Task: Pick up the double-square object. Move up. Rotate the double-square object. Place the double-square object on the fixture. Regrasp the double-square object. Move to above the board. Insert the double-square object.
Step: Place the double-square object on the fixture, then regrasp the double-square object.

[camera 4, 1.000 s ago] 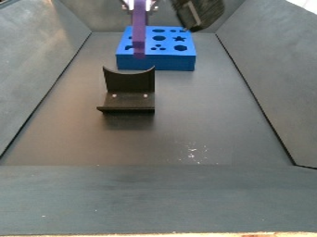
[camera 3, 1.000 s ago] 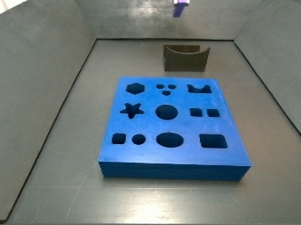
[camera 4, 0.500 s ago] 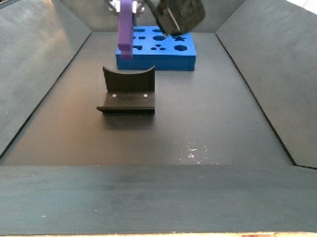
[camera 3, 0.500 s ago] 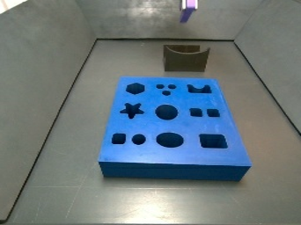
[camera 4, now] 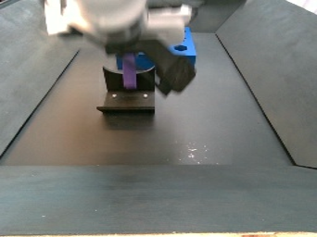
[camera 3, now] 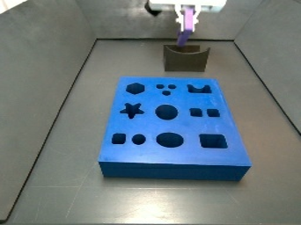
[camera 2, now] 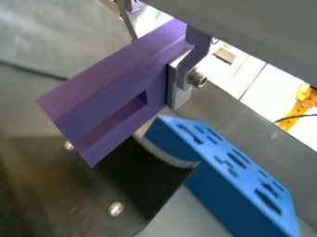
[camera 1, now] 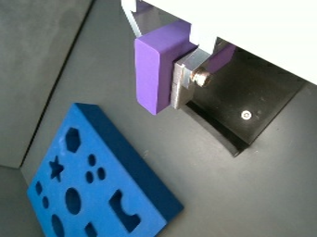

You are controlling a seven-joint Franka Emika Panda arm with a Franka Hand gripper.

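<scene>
My gripper (camera 3: 185, 19) is shut on the double-square object (camera 3: 184, 33), a purple block held slanted in the fingers. It hangs directly over the fixture (camera 3: 185, 59), the dark notched block at the far end of the floor. In a side view the double-square object (camera 4: 130, 71) has its lower end down in the U-shaped notch of the fixture (camera 4: 126, 98); whether they touch I cannot tell. Both wrist views show the double-square object (camera 1: 158, 69) (camera 2: 114, 104) clamped against a silver finger (camera 1: 188, 81). The blue board (camera 3: 174, 127) lies apart, nearer the front.
Grey walls enclose the dark floor on the sides and back (camera 3: 70, 79). The board (camera 4: 186, 48) lies just behind the fixture in a side view, mostly hidden by the gripper body (camera 4: 118, 23).
The gripper has come down with the double-square object from high above the floor to the fixture. The purple block's lower end now sits at the notch.
</scene>
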